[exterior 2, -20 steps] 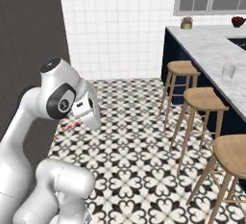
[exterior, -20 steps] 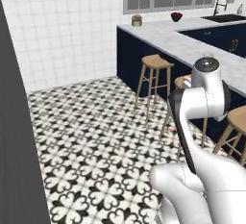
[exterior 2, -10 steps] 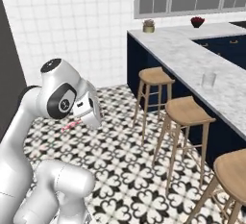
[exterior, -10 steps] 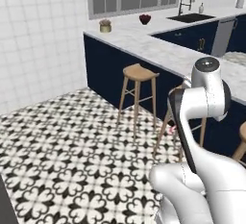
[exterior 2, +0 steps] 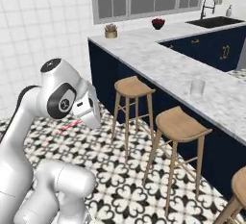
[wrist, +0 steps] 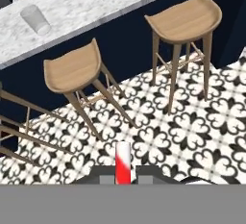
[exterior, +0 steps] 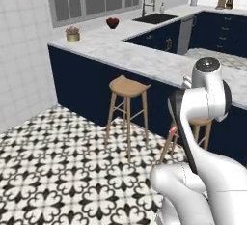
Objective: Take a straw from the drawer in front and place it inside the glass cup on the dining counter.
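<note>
**Straw pinched in the pincer, cup waiting on the marble desk**

You have a floor [exterior: 62,171] of glossy black-and-white patterned tiles under you, and beside it a long desk [exterior 2: 163,64]: a smooth white-grey marbled slab on a flat navy base, running back toward a windowed wall of white square tiles. Three round-seated wooden stools stand against that base on slim splayed legs; the nearest stool [exterior 2: 180,124] in the right base view has a dished tan seat.

Your arm [exterior 2: 60,98] is white and rounded with dark joints, folded over the tiles. The pincer [wrist: 123,177] is closed tight on the straw [wrist: 123,163], a thin straight tube that reads red and white in the hand view, rising between the dark tips; in the right base view it shows as a faint pink line beside the hand.

The cup [exterior 2: 197,87], a small clear tumbler, stands upright on the slab above the stools, well apart from the straw.
</note>
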Tool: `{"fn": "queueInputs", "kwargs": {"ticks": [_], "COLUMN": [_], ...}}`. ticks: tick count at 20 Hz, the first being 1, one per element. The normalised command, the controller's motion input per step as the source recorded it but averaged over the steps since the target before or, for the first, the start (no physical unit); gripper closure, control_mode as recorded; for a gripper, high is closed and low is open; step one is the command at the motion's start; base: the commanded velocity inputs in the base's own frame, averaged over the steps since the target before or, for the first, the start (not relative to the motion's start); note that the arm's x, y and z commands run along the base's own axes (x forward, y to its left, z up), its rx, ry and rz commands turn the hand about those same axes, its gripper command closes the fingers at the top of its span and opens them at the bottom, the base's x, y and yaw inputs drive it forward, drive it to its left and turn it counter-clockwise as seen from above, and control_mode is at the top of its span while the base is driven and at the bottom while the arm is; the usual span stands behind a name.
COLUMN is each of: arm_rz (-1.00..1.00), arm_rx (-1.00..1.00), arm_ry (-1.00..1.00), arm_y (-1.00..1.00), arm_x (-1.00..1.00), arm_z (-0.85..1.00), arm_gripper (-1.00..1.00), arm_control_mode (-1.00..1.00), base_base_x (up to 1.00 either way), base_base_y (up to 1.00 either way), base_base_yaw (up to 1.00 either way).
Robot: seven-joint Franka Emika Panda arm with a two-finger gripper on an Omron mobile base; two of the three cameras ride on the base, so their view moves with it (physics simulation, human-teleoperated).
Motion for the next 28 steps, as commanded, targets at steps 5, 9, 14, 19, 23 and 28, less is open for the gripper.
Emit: {"fn": "queueInputs", "kwargs": {"ticks": [5,9,14,19,23,28], "arm_rz": [0.0,0.0,0.0,0.0,0.0,0.0], "arm_rx": [0.0,0.0,0.0,0.0,0.0,0.0], "arm_ry": [0.0,0.0,0.0,0.0,0.0,0.0], "arm_y": [0.0,0.0,0.0,0.0,0.0,0.0], "arm_x": [0.0,0.0,0.0,0.0,0.0,0.0], "arm_z": [0.0,0.0,0.0,0.0,0.0,0.0], "arm_gripper": [1.0,1.0,1.0,1.0,1.0,1.0], "arm_control_mode": [1.0,1.0,1.0,1.0,1.0,1.0], "base_base_x": [0.92,0.88,0.84,0.85,0.81,0.79], "base_base_y": [0.51,0.5,0.2,0.03,0.23,0.36], "base_base_yaw": [-0.47,-0.49,-0.49,-0.48,-0.42,-0.38]}}
